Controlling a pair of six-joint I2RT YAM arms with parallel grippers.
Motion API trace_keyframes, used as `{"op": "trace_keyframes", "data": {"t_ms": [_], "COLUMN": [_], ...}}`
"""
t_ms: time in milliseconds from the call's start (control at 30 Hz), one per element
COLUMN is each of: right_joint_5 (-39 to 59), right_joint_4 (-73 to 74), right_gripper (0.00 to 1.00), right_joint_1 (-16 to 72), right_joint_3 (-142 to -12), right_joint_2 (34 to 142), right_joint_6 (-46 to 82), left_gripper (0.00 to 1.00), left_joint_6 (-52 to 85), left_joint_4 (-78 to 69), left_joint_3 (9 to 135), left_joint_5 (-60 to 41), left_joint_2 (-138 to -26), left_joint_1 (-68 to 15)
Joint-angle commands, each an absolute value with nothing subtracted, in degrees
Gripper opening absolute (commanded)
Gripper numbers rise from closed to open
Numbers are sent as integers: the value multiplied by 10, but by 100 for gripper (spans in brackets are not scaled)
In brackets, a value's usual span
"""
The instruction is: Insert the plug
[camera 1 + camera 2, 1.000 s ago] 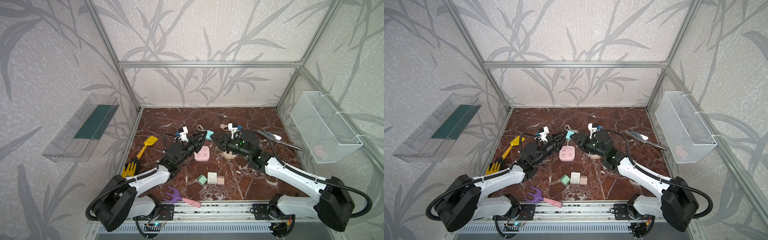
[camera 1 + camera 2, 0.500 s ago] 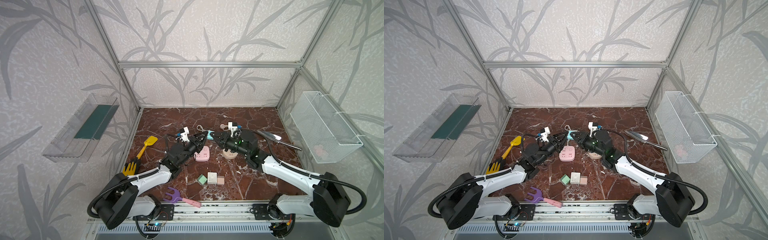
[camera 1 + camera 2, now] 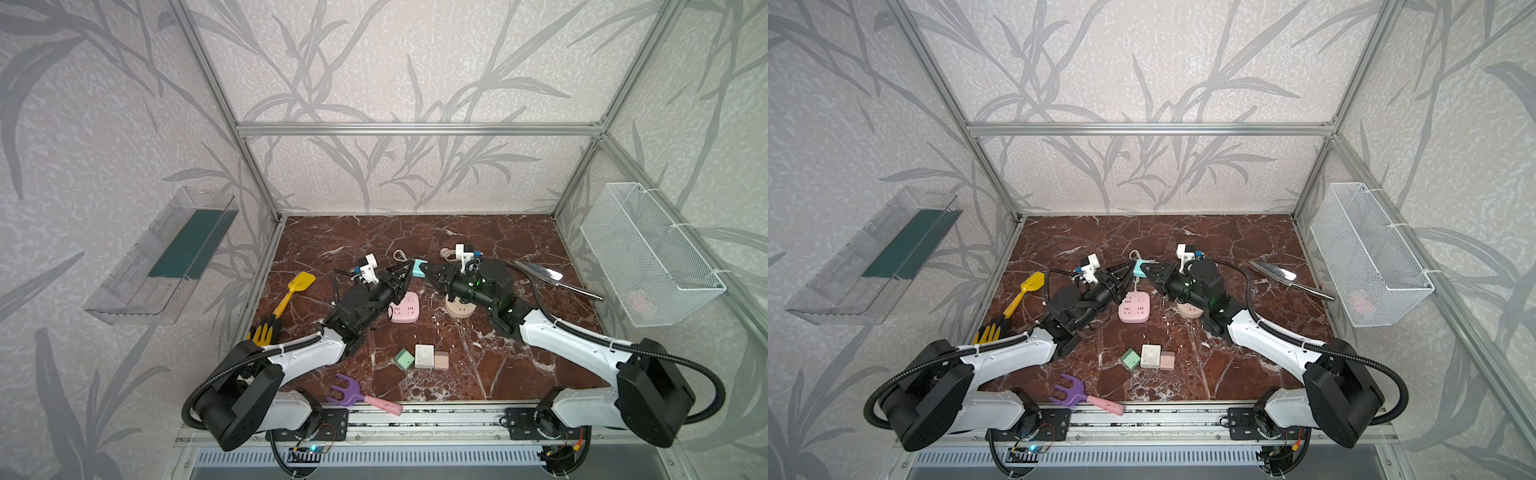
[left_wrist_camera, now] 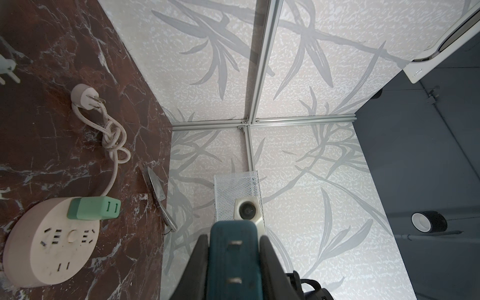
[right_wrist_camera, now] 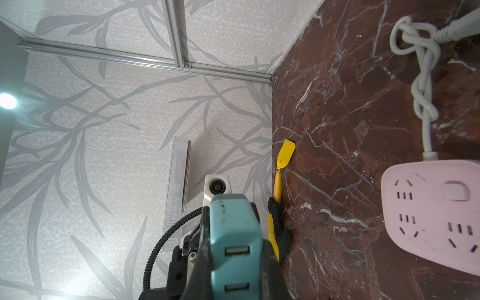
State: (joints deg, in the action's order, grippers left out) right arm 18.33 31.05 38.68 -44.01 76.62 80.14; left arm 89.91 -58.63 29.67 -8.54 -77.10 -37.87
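Pinching teal plug (image 3: 418, 267): right tool (image 3: 428, 272); left tool (image 3: 408, 272) grip unclear; pink strip (image 3: 404, 307) nearby.

Top pair overhead; wrists close, apparently opposed

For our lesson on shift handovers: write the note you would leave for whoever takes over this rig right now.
Grippers: the right gripper is shut on the teal plug, which is held in the air. The left gripper has its jaws flanking the same plug; gripping or slack is unclear.
Things: the pink power strip lies on the table close by. The round socket is beside it, with a green adapter on it.
Done: plug lifted.
Left: insert it in a free socket.
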Motion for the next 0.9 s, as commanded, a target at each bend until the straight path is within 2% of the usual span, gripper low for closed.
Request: {"op": "trace_keyframes", "data": {"t_ms": [0,33,200,300,433,533,600,667,867], "right_joint_5": [198,197,190,195,190,157,129,104,55], "right_joint_4": [321,302,216,147,-12,-130,-192,-246,-342], "right_gripper": [0,0,0,0,0,0,0,0,0], "right_joint_1": [391,388,369,353,333,323,322,322,322], "right_joint_3": [-432,-433,-434,-438,-473,-514,-541,-576,-646], "right_joint_2": [766,762,733,713,688,676,679,693,724], "right_joint_6": [800,794,760,729,640,552,505,463,393], "left_gripper": [84,99,99,99,99,99,98,95,91], "left_joint_6": [920,920,898,850,692,548,490,457,444], "left_joint_4": [-592,-584,-487,-363,-63,175,269,325,348], "left_joint_3": [316,314,296,299,379,483,522,534,501], "left_joint_5": [-132,-133,-150,-159,-152,-130,-120,-114,-105], "left_joint_2": [-783,-781,-731,-667,-580,-574,-581,-579,-538], "left_joint_1": [-386,-380,-339,-313,-298,-299,-298,-298,-301]}}
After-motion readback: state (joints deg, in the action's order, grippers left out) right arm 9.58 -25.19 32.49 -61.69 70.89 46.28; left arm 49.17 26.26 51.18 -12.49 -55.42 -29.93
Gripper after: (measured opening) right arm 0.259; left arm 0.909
